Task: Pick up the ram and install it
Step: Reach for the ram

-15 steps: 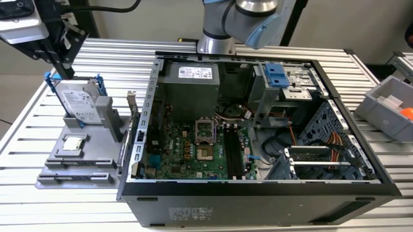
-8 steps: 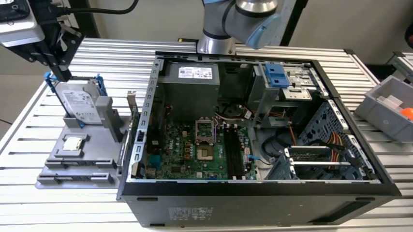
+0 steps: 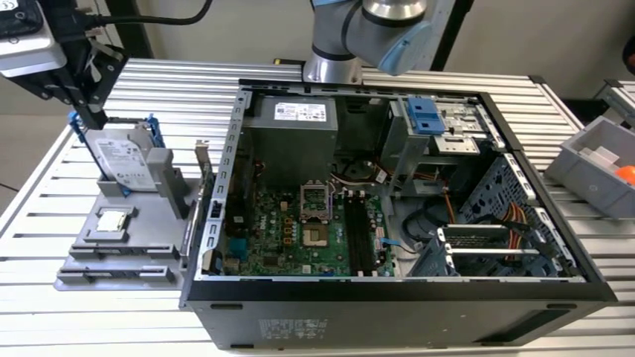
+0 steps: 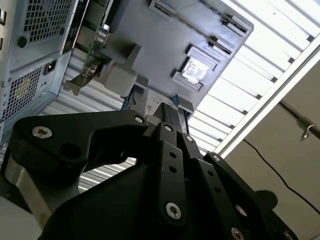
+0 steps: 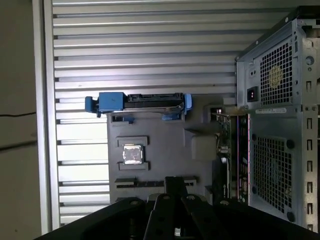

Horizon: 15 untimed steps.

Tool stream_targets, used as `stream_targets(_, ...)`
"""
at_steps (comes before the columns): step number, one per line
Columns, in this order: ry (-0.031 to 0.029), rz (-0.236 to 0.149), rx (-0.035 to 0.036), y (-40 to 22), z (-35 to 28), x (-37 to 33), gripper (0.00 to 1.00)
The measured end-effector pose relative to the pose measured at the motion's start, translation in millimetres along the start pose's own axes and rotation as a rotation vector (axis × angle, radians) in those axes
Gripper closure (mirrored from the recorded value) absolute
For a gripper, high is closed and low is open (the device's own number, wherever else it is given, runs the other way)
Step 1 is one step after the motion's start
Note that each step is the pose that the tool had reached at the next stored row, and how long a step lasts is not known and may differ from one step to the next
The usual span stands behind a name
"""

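Gripper, pinched together on nothing, hangs over the hard drive at the tray's 12 o'clock in the exterior view; ram apparently stands edge-up at the tray's 6 o'clock, so a clean pick needs jaws spread, squared across it.

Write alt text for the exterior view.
An open computer case lies on a slatted table, its motherboard exposed. At the exterior view's left, the gripper hangs above a grey tray holding an upright hard drive and a processor.
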State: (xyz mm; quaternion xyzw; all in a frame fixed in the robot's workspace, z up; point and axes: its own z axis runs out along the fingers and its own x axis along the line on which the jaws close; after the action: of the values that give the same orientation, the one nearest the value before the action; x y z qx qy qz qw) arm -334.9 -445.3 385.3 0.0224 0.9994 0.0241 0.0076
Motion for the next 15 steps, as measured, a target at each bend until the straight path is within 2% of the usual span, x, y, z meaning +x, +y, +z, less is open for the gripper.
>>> stream_targets(8,0.0002,-0.005,-0.0001,-6.2,0.9,1.7,1.00)
stream_targets(15,0.0005,-0.008,0.0000,-8.1,1.8,2.9,1.00)
